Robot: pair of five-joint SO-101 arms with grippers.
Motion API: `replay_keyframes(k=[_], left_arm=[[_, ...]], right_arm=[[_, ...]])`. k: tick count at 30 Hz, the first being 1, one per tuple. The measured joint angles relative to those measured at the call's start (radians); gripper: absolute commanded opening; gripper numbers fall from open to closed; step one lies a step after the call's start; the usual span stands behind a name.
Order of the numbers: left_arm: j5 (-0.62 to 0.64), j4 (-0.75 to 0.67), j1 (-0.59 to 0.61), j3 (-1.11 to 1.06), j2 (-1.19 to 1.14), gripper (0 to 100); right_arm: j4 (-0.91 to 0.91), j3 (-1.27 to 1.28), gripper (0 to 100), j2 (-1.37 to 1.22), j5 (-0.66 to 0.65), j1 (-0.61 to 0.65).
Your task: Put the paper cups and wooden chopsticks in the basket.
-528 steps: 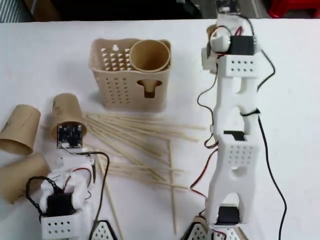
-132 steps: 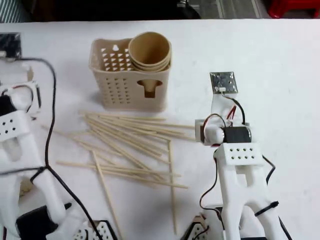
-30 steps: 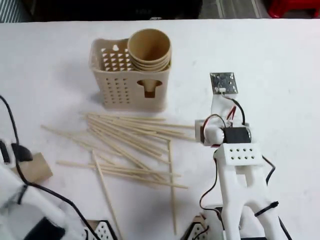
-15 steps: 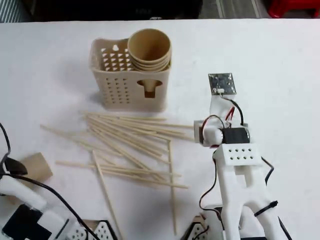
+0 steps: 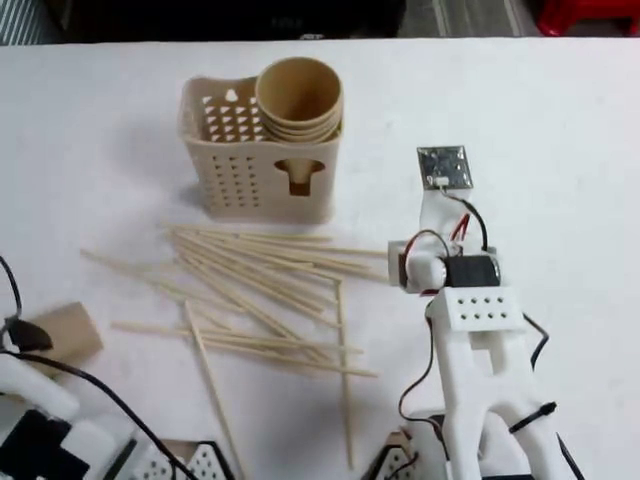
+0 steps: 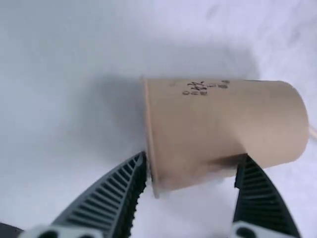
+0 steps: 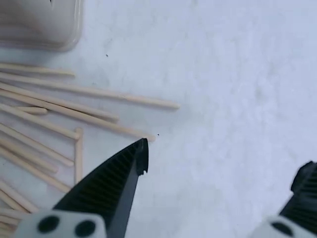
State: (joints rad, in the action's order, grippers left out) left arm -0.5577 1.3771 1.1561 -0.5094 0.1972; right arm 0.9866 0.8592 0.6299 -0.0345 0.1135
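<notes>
- Change: 17.6 s ago, three paper cups lie loose at the left and one stands in the basket (image 5: 230, 170). Now a stack of cups (image 5: 300, 95) fills its right corner, and one paper cup (image 5: 68, 335) is left on its side at the near left.
- Change: the right arm (image 5: 480, 330), then stretched far past the basket, is now folded back to the right of the chopsticks. Over the last half second it has not shifted, while the left arm has drawn slightly lower into the near-left corner.
- Left tool (image 6: 192, 163): jaws wide, one either side of the lying cup; firm contact cannot be confirmed.
- Right tool (image 7: 225, 163): jaws wide, holding nothing, over bare tabletop just beside the chopstick ends.
- Wooden chopsticks (image 5: 260, 285): scattered and crossing on the tabletop in front of the basket.
- Surface: white tabletop (image 5: 560, 120).
- Room: dark strip beyond the far edge, with a red object (image 5: 585, 15) at the far right.
</notes>
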Motion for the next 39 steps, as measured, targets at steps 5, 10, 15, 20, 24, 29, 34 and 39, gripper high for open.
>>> replay_keyframes(k=[5,10,15,20,24,29,34,39], left_arm=[[0.000,0.008,0.000,-0.008,0.012,28],[0.000,-0.044,-0.044,-0.086,0.025,20],[0.011,-0.046,-0.147,-0.103,0.026,17],[0.087,0.005,-0.245,-0.043,0.028,17],[0.138,0.075,-0.322,0.048,0.028,17],[0.199,0.144,-0.459,0.120,0.005,17],[0.261,0.196,-0.601,0.203,0.005,17],[0.322,0.250,-0.726,0.279,0.005,7]], right_arm=[[0.000,0.000,44.0,0.000,0.000,0.000],[0.000,0.000,44.0,0.000,0.000,0.000],[0.000,0.000,44.0,0.000,0.000,0.000],[0.000,0.000,44.0,0.000,0.000,0.000],[0.000,0.000,44.0,0.000,0.000,0.000],[0.000,0.000,44.0,0.000,0.000,0.000],[0.000,0.000,44.0,0.000,0.000,0.002],[0.000,0.000,44.0,0.000,0.000,0.000]])
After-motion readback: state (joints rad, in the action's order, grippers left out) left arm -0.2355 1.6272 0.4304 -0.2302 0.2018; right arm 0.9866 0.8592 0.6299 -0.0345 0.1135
